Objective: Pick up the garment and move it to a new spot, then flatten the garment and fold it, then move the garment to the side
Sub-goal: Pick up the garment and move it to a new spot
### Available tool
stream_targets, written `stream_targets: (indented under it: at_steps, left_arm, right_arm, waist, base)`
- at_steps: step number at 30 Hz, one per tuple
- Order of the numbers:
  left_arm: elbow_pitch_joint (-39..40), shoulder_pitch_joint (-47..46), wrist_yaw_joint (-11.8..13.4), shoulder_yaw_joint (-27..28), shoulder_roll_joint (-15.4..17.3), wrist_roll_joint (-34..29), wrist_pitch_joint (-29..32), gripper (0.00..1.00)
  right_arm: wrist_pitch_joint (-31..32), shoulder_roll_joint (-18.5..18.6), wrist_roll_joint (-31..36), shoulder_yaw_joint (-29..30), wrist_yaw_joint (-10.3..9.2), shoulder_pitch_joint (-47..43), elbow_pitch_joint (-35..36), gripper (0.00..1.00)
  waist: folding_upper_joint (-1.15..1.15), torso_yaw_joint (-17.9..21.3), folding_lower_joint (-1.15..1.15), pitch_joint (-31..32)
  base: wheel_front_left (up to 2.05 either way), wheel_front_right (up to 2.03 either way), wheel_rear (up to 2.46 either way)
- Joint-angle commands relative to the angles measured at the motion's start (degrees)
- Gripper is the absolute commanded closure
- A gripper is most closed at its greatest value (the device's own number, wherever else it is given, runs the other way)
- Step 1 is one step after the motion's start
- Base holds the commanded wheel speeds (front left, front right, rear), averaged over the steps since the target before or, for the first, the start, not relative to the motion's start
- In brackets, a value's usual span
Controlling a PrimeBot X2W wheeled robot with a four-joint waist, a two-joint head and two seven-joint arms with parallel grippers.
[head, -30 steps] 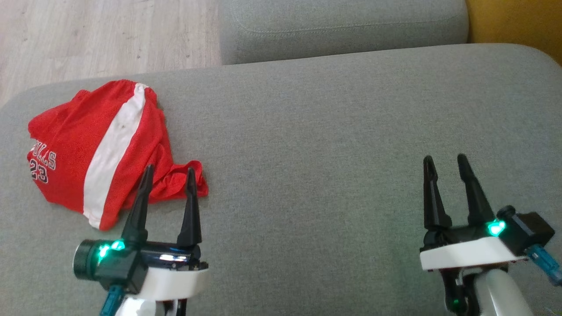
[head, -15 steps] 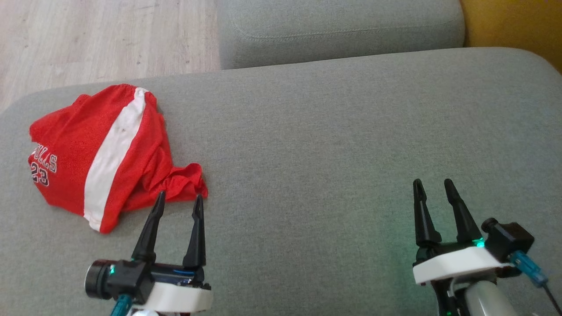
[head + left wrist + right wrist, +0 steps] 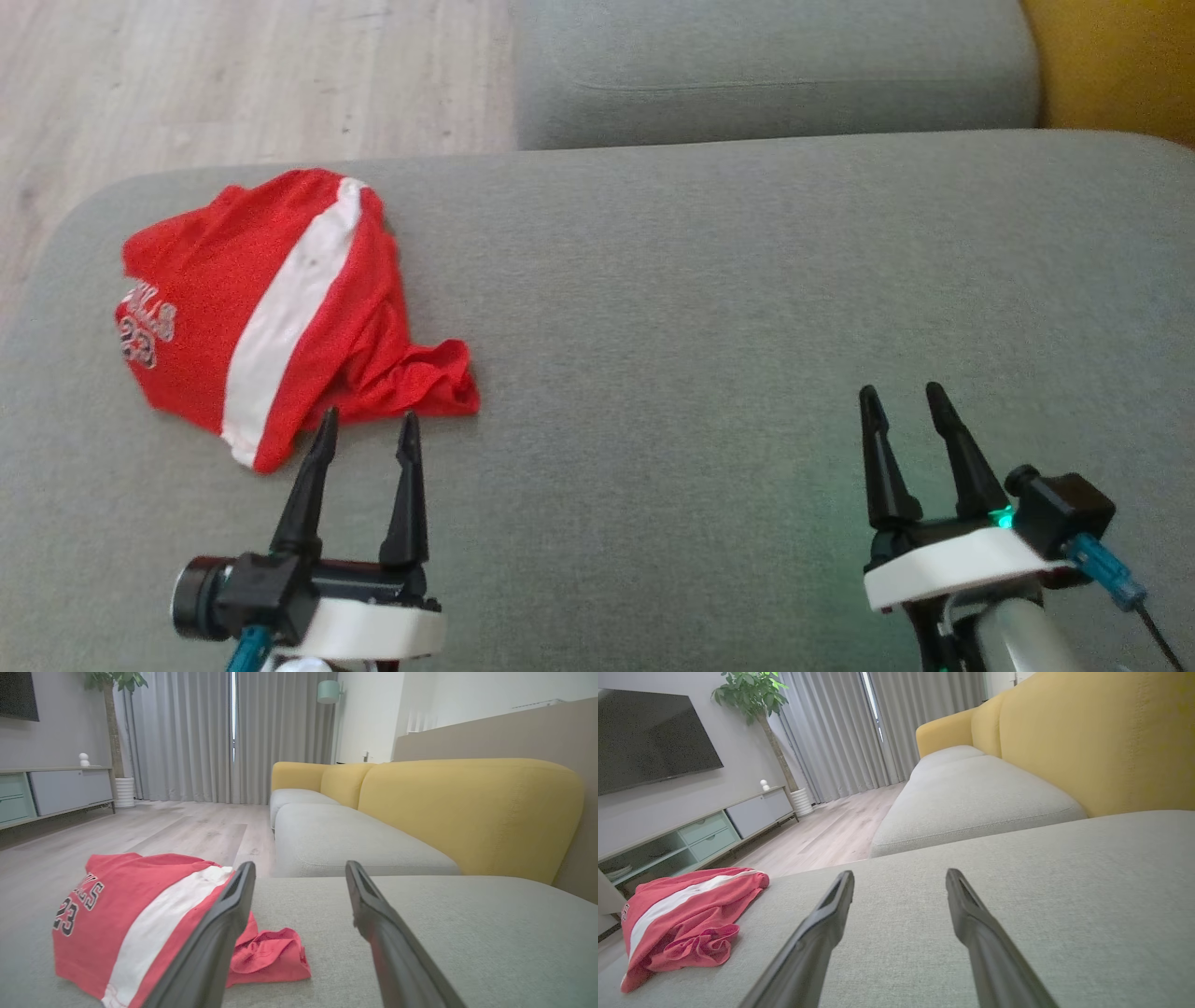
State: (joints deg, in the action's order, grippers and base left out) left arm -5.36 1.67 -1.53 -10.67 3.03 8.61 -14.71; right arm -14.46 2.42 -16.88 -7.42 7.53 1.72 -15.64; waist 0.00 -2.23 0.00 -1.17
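- The sofa (image 3: 700, 308): grey seat, with the garment (image 3: 271, 299) lying at its left end.
- The garment: red with a white stripe, crumpled in a heap.
- The left gripper (image 3: 368, 415): fingers wide, empty, tips just beside the garment's near edge.
- The right gripper (image 3: 902, 392): fingers wide, empty, well apart from it.

garment (image 3: 271, 308): 1 | left claw (image 3: 368, 413): 1 | right claw (image 3: 902, 388): 1 | grey cushions (image 3: 700, 308): 2

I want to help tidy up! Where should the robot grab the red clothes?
Probably the bunched corner of the red garment, from the near side with the left tool: that lump rises off the grey cushion, just ahead of its open fingers.
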Motion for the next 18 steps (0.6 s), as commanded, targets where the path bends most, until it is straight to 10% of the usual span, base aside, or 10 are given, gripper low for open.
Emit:
stream_targets:
  at_steps: [1, 18]
  left_arm:
    - [1.5, -1.6, 0.3, 2.7, -0.1, 0.5, -0.3, 0.0]
    - [0.3, 0.3, 0.8, 5.4, -0.1, 0.0, -0.3, 0.0]
  right_arm:
    - [-0.5, 0.5, 0.7, -1.9, -0.04, 1.6, 1.7, 0.0]
    - [-0.5, 0.5, 0.2, -6.2, -0.04, 0.5, 1.1, 0.0]
  waist:
    - [0.0, -1.6, 0.0, 0.3]
    - [0.0, -12.5, 0.0, 2.1]
  base:
    - [0.0, 0.0, 0.0]
    - [0.0, 0.0, 0.0]
